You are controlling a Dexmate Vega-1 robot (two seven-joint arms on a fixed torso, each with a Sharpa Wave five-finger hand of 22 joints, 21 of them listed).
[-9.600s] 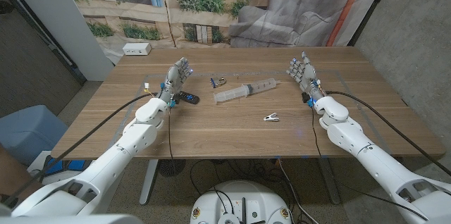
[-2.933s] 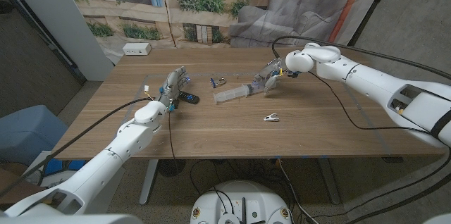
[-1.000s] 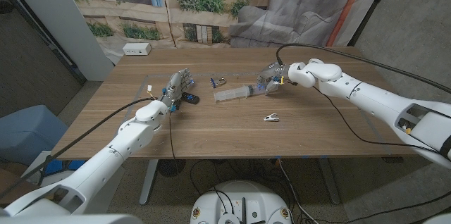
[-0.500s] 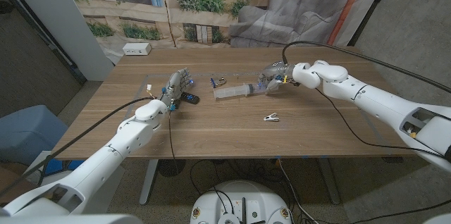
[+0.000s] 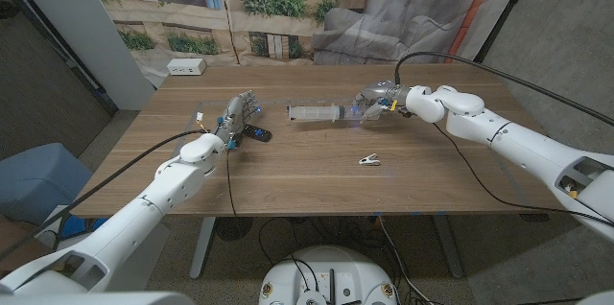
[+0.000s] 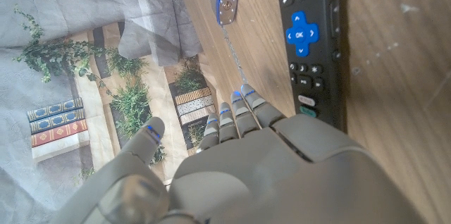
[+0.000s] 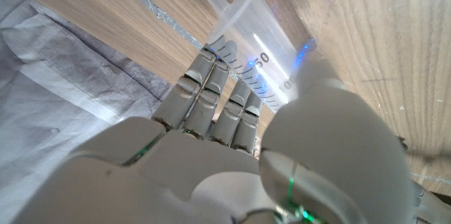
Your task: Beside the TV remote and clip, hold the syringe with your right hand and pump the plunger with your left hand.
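The right hand [image 5: 376,104] gripped the syringe [image 5: 326,111] by its barrel, long axis level, its free end pointing toward the open, empty left hand [image 5: 238,113] beside the TV remote [image 5: 256,133].

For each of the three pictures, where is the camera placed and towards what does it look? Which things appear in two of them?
Head view: above, looking down at the wooden table; both arms, left hand, right hand.
Left wrist view: behind the left hand, facing the black TV remote.
Right wrist view: behind the right hand, which grips the clear plastic syringe.
Shared: head and left wrist show the remote; head and right wrist show the syringe.
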